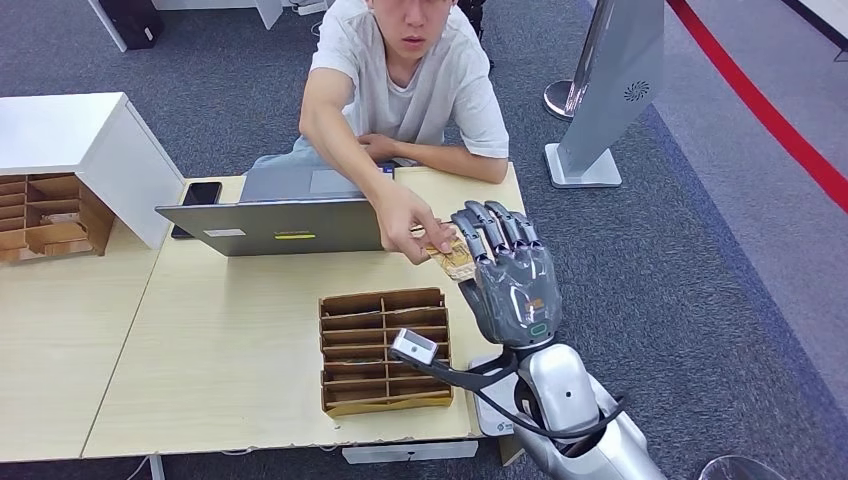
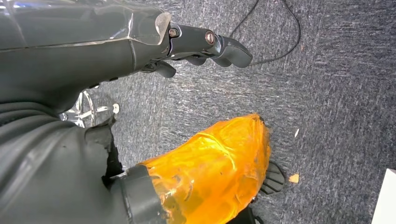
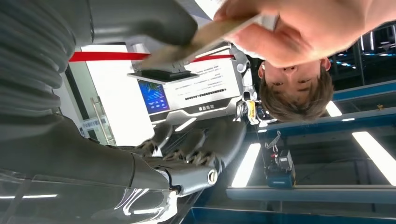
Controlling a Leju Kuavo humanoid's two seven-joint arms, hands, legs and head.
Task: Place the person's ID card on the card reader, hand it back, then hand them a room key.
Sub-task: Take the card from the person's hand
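Head view: my right hand (image 1: 512, 285) is raised over the desk (image 1: 230, 330), its fingers (image 1: 490, 228) and thumb not yet pinching the ID card (image 1: 452, 256); the person's hand (image 1: 405, 222) grips the card's far end. Left wrist view: my left hand (image 2: 205, 46) hangs above carpet, fingers extended, holding nothing.

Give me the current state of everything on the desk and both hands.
Card: pinched by the person's hand, touching the right hand.
Right hand: raised, fingers up, apart from the card.
Left hand: hanging over the floor, holding nothing.
Laptop: open.
Phone: flat, screen dark.
Wooden organizer: flat on the desk.
Card reader: mostly hidden by the right arm.
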